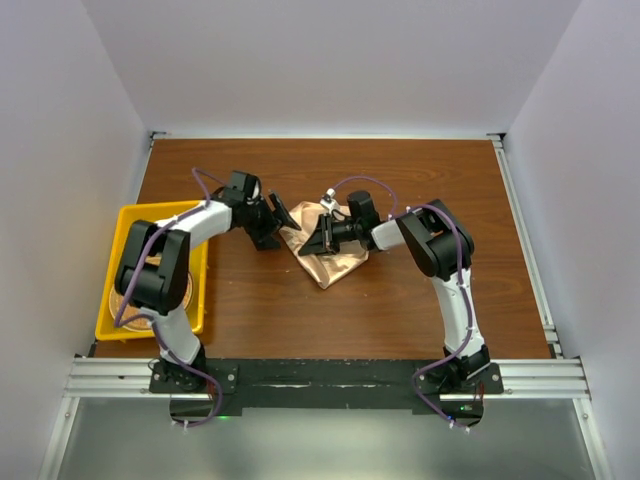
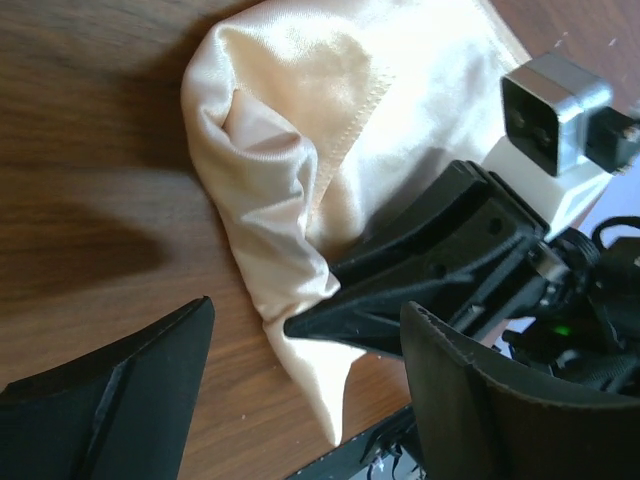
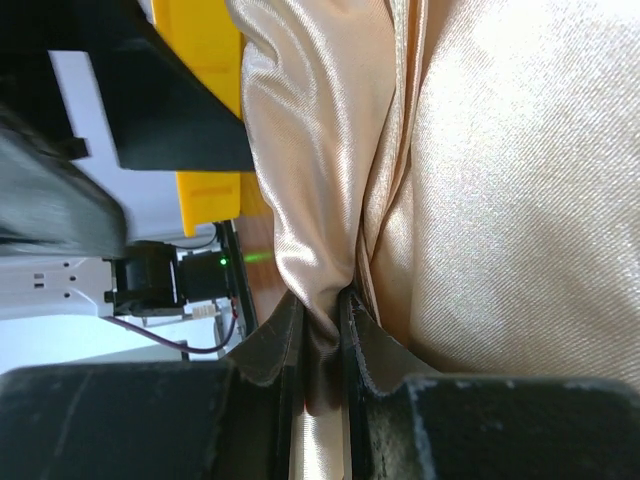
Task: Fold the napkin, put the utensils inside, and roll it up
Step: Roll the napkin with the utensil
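The peach-orange napkin point(image 1: 335, 258) lies crumpled on the wooden table point(image 1: 400, 310), just left of centre. My right gripper point(image 1: 318, 242) is shut on a bunched fold at its left edge; the right wrist view shows the cloth point(image 3: 500, 180) pinched between the two closed fingers of the right gripper point(image 3: 322, 335). My left gripper point(image 1: 282, 215) is open and empty just left of the napkin. In the left wrist view the left gripper point(image 2: 310, 400) has its fingers spread, with the napkin point(image 2: 290, 130) and the right gripper's fingers point(image 2: 420, 270) beyond. No utensils are in view.
A yellow bin point(image 1: 125, 225) stands at the table's left edge, holding a round woven mat point(image 1: 128, 300); the bin also shows in the right wrist view point(image 3: 205, 100). White walls enclose the table on three sides.
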Controlling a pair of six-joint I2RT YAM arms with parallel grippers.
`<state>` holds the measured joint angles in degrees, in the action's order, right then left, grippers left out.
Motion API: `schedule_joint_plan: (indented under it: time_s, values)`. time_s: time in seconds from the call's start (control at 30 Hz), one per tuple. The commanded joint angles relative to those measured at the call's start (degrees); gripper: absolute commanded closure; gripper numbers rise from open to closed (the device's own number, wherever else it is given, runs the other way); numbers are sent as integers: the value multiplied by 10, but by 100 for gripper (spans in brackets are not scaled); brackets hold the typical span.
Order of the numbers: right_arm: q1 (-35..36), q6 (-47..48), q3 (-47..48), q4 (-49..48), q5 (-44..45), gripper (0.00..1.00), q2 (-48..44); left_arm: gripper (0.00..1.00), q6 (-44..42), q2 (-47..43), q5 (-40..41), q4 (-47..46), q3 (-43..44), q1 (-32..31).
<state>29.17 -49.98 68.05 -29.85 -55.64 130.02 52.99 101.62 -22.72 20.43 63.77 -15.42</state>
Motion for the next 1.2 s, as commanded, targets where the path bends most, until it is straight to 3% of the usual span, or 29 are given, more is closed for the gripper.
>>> schedule_joint_plan:
  time_s: [0.0,0.07,0.1,0.17,0.27,0.3,0.33,0.4,0.57,0.67,0.8,0.83,0.93,1.03,1.17]
  values:
    - [-4,-14,-20,-5,12,100,31,30,33,43,-22,-48,13,-16]
    - [-4,-5,-25,0,15,100,33,44,34,48,-24,-56,14,-16]
    - [-3,-5,-25,1,16,100,34,55,32,43,-23,-76,10,-17]
    - [-4,1,-27,7,17,100,38,61,29,13,-18,-103,-14,-18]
    - [-8,9,-26,19,20,100,38,86,13,-25,-16,-146,-48,-14]
    - [-8,9,-26,21,20,100,38,96,10,-33,-21,-188,-58,-13]
    - [-9,13,-25,27,22,100,35,98,6,-43,-42,-224,-82,-11]
    - [-11,20,-20,55,28,100,32,100,4,-52,-71,-307,-107,-8]
    - [-18,56,1,139,39,100,24,99,-28,-43,-86,-356,-131,0]
    - [-24,80,16,176,41,100,27,72,-66,-39,-44,-250,-109,6]
    - [-31,95,29,203,43,100,30,62,-97,-78,-2,-205,-123,11]
    - [-30,97,34,213,43,100,31,63,-102,-85,-7,-207,-125,13]
    - [-30,101,45,224,44,100,33,86,-103,-102,-48,-255,-144,14]
    - [-31,112,59,244,47,100,36,99,-48,-95,-126,-401,-179,15]
    - [-31,118,66,253,46,100,36,100,37,-35,-165,-620,-209,15]
